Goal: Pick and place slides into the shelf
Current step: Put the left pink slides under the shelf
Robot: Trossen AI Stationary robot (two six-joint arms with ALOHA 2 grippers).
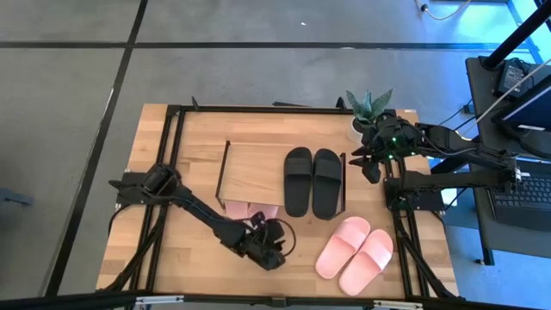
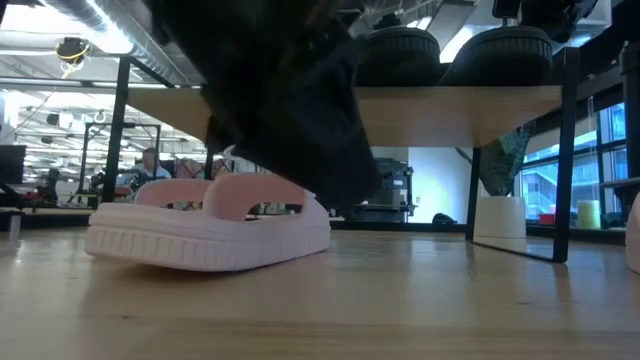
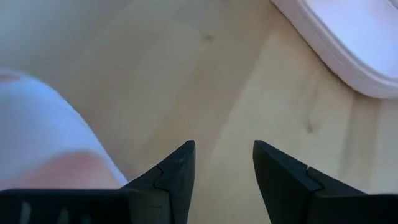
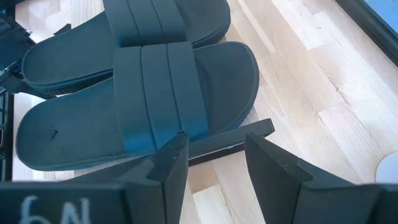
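The shelf [image 1: 258, 168] stands mid-table, and the black pair of slides [image 1: 312, 181] lies on the right part of its wood top board. One pink pair [image 1: 354, 253] rests sole-down on the table near the right front. Another pink pair [image 1: 250, 209] pokes out from under the shelf's near edge. My left gripper [image 1: 273, 244] hangs low just in front of that pair, open, with its fingers over bare table [image 3: 224, 146] between two pink slides [image 3: 37, 137] [image 3: 348, 43]. My right gripper [image 4: 214, 137] is open above the shelf's right end, beside the black slides [image 4: 143, 93].
A potted plant [image 1: 368, 110] stands at the table's far right corner, close behind my right gripper. The shelf's black wire leg [image 2: 568, 150] and its top board [image 2: 450, 100] bound the space under the shelf. Bare table lies to the left of the shelf.
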